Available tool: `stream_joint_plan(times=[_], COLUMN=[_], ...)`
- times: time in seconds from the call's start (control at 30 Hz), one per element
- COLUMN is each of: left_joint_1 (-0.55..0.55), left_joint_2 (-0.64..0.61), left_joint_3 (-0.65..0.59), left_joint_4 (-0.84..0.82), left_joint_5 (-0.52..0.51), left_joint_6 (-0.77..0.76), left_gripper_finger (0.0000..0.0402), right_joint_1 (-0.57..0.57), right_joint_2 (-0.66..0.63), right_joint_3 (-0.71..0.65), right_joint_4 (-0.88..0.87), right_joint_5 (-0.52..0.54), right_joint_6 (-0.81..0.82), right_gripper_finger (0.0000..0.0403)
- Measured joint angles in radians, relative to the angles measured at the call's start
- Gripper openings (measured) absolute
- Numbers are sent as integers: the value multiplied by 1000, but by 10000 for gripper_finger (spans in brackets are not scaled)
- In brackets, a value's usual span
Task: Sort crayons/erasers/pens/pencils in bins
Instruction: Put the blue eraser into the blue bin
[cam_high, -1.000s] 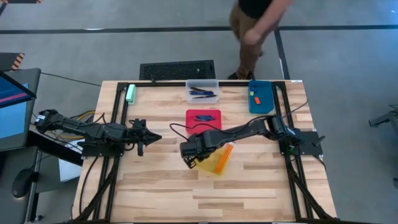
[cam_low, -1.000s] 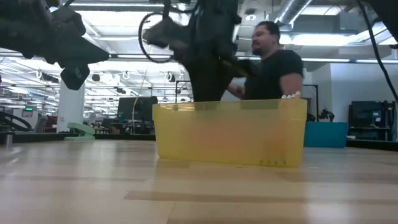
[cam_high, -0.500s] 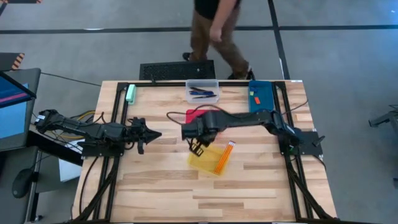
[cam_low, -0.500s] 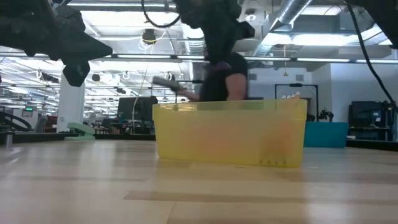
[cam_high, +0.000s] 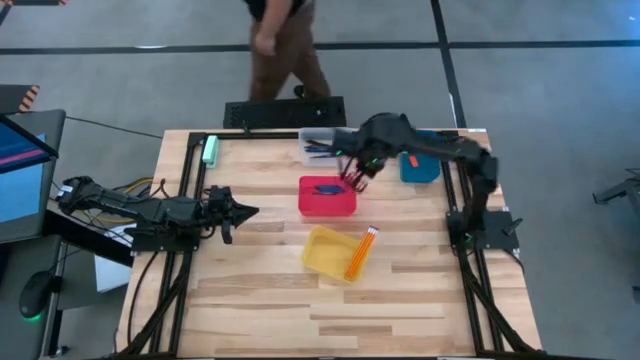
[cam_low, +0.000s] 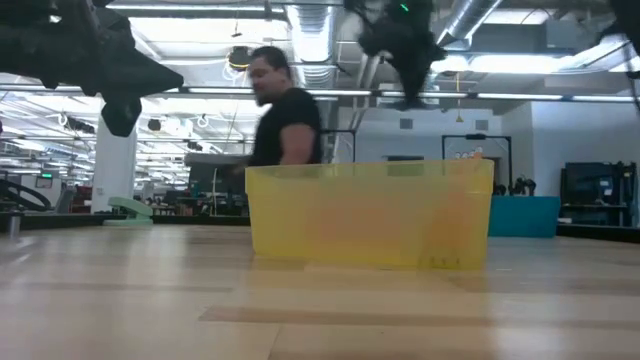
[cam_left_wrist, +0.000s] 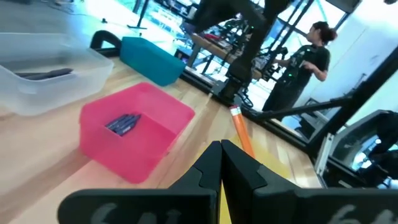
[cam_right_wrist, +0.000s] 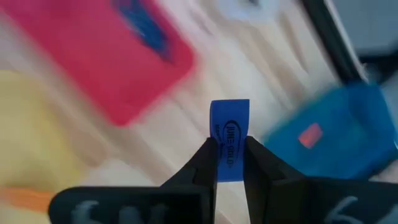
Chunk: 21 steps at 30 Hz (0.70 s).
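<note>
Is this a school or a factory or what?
Probably a robot lab or workshop in a big open hall. The low view shows ceiling pipes and long strip lights over desks with monitors, a person walks behind the wooden table, and a green stapler lies at its far edge.

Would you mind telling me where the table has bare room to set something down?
The near strip of the table, in front of the yellow bin, is bare. The far side is crowded: clear bin, red bin, blue bin, and the right gripper holding a blue eraser.
</note>
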Motion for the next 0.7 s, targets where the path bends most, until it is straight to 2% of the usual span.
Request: stream_joint_plan(times=[0.23,0.4,0.57,0.7], left_joint_1=[0,0,0,0], left_joint_2=[-4,-4,-4,-4], left_joint_3=[0,0,0,0], left_joint_4=[-12,-14,-27,-36], left_joint_5=[-45,-85,-144,-167], left_joint_6=[0,0,0,-1], left_gripper_finger=[0,0,0,0], right_joint_1=[-240,-457,-647,-735], right_joint_2=[-254,-388,-410,-360], right_joint_3=[-443,-697,-837,-876], right_joint_4=[227,388,576,648], right_joint_5=[-11,-14,-60,-64], right_joint_6=[-31,-63,-134,-171], right_gripper_finger=[59,59,59,58])
